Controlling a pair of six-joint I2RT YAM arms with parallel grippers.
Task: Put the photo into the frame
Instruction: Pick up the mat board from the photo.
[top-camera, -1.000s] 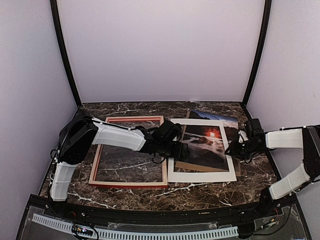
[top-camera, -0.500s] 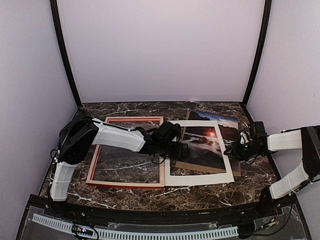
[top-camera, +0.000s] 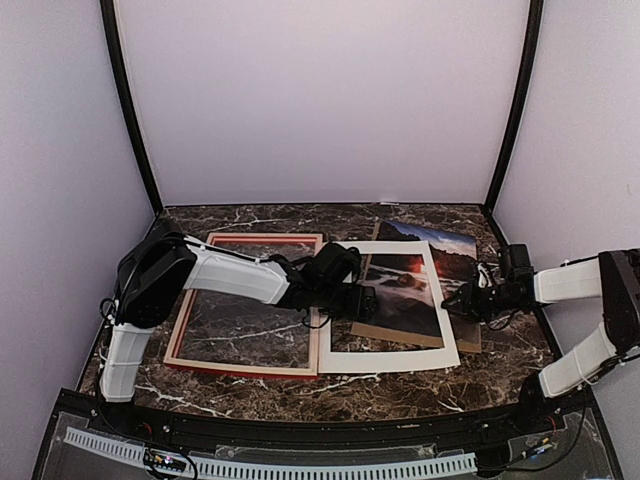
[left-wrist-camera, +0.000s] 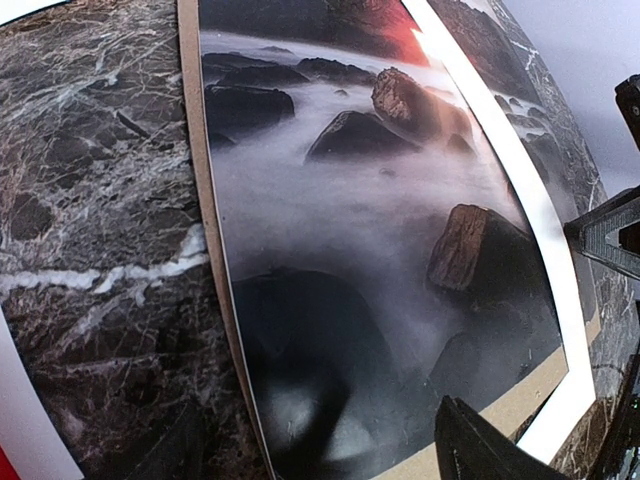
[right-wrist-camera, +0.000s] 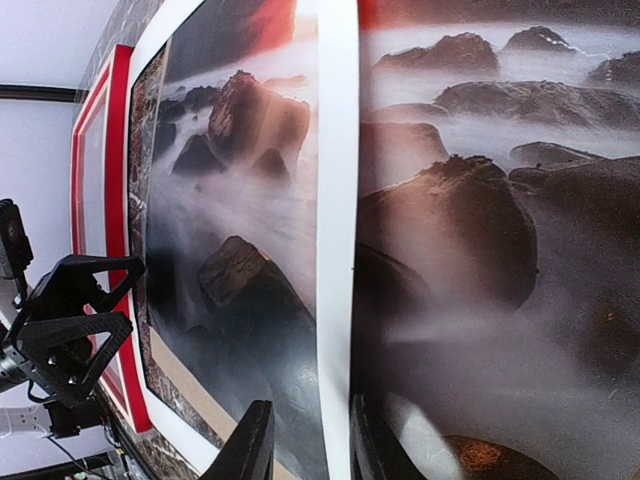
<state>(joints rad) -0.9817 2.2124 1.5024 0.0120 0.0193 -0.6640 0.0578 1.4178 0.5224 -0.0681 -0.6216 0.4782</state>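
While a thin red and pale pink picture frame (top-camera: 265, 238) lies flat on the left of a dark marble table (top-camera: 400, 395), with bare table showing through its middle, the photo (top-camera: 400, 290) lies flat just to its right, outside the frame. The photo shows misty water, dark rocks and an orange glow. It rests on a brown board (left-wrist-camera: 530, 395) and sits under a white mat (top-camera: 390, 358), and its far right corner sticks out past the mat. The mat's left edge lies against the frame's right rail. The left gripper (top-camera: 362, 302) hangs low over the mat's left side, its fingers spread wide and holding nothing. The right gripper (top-camera: 465, 300) reaches in at the mat's right side. Its fingers (right-wrist-camera: 255, 445) stand close together with the mat's white strip showing between them, but whether they actually pinch it cannot be told.
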